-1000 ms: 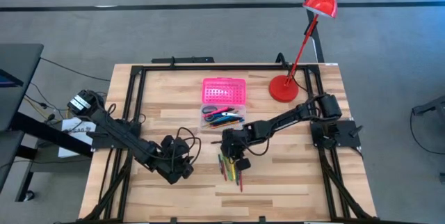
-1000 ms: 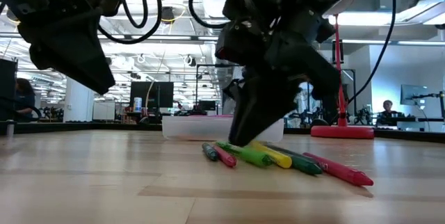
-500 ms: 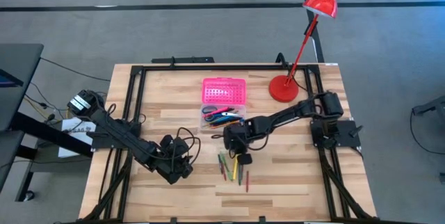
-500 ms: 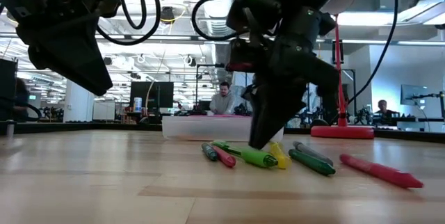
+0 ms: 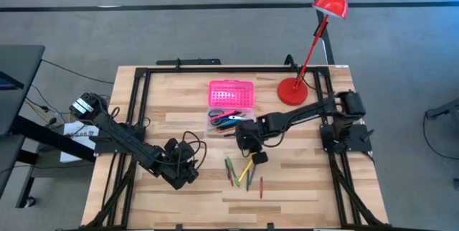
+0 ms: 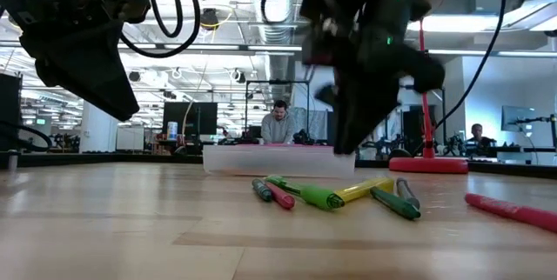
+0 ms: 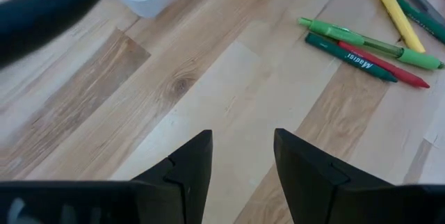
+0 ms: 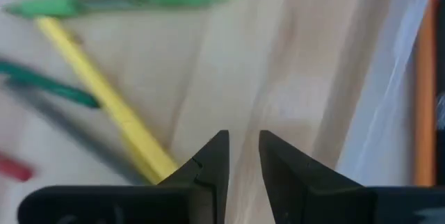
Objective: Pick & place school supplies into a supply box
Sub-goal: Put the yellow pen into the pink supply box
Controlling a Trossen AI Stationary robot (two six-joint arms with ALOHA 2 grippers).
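A wooden worktop (image 5: 301, 181) carries a small supply box (image 5: 231, 105) near its middle rear: the bright pink lid lies open, and the clear base in front of it holds a few pens. In front of the box, loose school supplies (image 5: 242, 173) lie scattered on the wood: a yellow marker (image 6: 370, 190), a light green marker (image 6: 312, 194), a dark green pen (image 7: 348, 57), a red pen (image 7: 386, 69) and a pink marker (image 6: 512, 210) off to one side. The right tool (image 5: 257, 156) hangs just above these, between them and the box; its fingers (image 8: 214, 156) stand slightly parted with nothing between them. The left tool (image 5: 188, 176) waits over bare wood beside the pile, its fingers (image 7: 188, 165) spread and holding nothing. A red desk lamp (image 5: 315, 37) stands at the rear right.
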